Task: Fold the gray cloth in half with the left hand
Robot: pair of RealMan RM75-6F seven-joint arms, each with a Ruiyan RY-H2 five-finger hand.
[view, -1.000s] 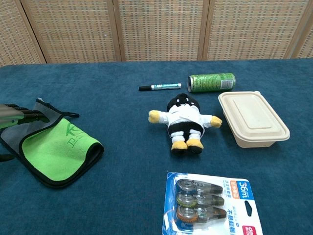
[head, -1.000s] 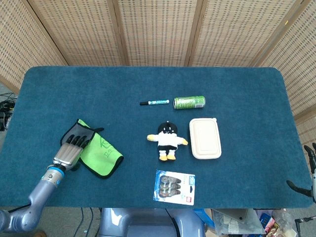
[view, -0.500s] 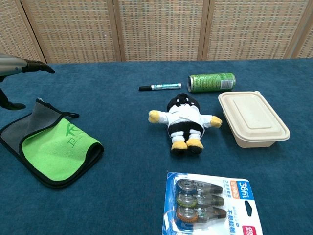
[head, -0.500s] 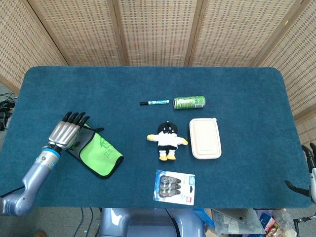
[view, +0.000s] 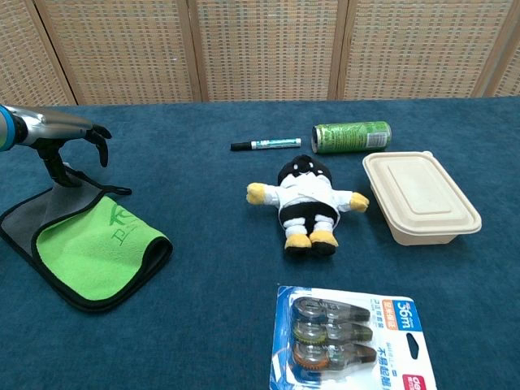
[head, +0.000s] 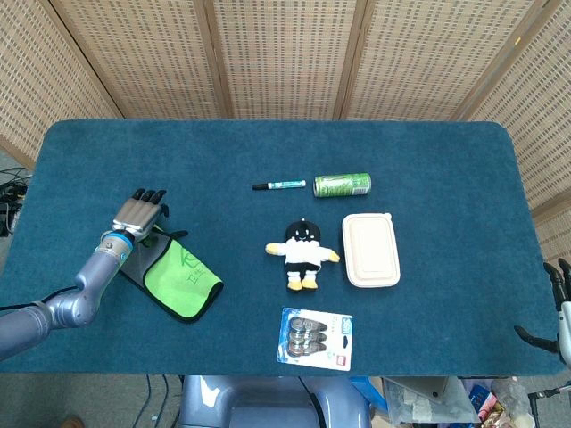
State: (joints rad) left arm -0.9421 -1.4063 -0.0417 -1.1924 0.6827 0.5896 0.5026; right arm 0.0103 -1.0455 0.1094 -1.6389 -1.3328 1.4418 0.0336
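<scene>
Gray cloth [view: 49, 203], green-faced, black-bound: lies at the left of the bench [head: 268, 147], already doubled, green half turned over the gray, a gray strip showing along its far-left edge. Fold judged done or nearly so.

Left hand [head: 139, 213]: a second ago it lay flat on the cloth's far corner; it has since drawn toward the far side, and now is low by that corner, its fingers [view: 99, 143] loosely curled downward and holding nothing. One dark part reaches down toward the cloth's far edge; contact cannot be told.

Right hand [head: 560, 308]: at the bench's near-right edge, fingers spread, empty.

Open room: bare blue surface left and far of the cloth; bench edge close on the near-left. Plush toy [view: 305, 199], marker [view: 266, 145], green can [view: 352, 136], lidded box [view: 418, 195] and tape pack [view: 349, 337] all stand well apart to the right.
</scene>
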